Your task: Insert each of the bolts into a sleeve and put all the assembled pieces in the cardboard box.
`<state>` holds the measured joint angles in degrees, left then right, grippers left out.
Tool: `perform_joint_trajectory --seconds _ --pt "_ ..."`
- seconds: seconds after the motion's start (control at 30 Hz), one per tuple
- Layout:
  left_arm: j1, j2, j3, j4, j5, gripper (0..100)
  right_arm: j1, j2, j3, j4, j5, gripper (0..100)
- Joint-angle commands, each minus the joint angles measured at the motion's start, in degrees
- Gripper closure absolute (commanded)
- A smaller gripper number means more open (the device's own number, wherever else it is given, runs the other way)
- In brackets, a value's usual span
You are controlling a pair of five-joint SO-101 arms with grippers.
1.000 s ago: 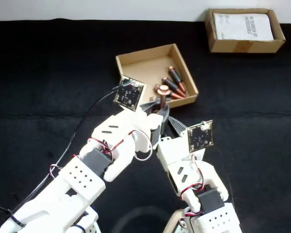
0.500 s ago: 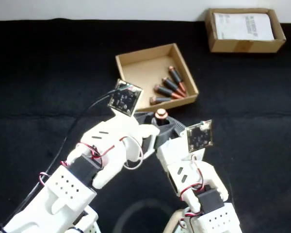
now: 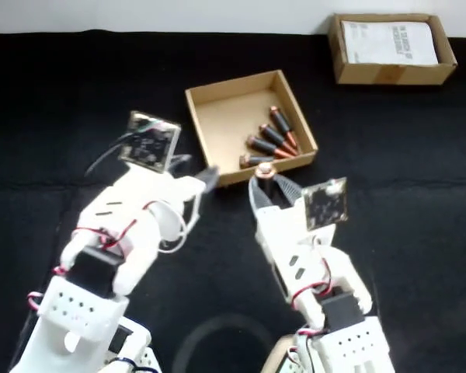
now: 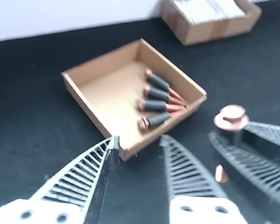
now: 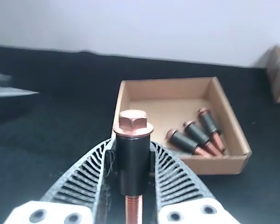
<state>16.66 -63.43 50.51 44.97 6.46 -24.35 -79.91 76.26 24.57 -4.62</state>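
Observation:
An open cardboard box [image 3: 217,116] stands mid-table with several sleeved bolts [image 3: 270,142] lying along its right side; the same bolts [image 4: 157,100] and box [image 4: 102,88] show in the left wrist view. My right gripper [image 3: 266,185] hovers just in front of the box's near wall. It is shut on a black sleeve [image 5: 132,156] with a copper bolt [image 5: 132,122] standing upright through it. My left gripper [image 3: 204,178] is to its left, open and holding nothing, fingers [image 4: 95,170] spread before the box's near corner.
A second cardboard box [image 3: 392,47] with a printed sheet inside sits at the far right back. Black cloth [image 3: 78,93] covers the table, with free room left of the open box and along the front.
My left gripper has let go of the sleeved bolt and drawn back to the left. The right gripper keeps hold of it and has shifted slightly toward the box.

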Motion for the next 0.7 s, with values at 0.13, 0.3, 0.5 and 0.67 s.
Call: perform_joint_trajectory --seconds 0.13,0.3,0.5,0.67 --pt "-5.6 -7.3 -0.7 0.1 -0.3 99 1.6 20.4 -21.9 -1.5 1.0 99.1" --pt "-9.9 -14.4 6.8 0.1 -0.3 99 1.7 35.1 -33.6 -1.4 1.1 99.1" --pt "-14.2 -26.5 19.6 0.0 -0.1 99 4.4 53.8 -47.0 -1.0 2.1 99.1" --pt "-18.6 -39.3 31.2 0.0 0.0 99 5.1 68.3 -56.2 -1.0 7.3 99.1"
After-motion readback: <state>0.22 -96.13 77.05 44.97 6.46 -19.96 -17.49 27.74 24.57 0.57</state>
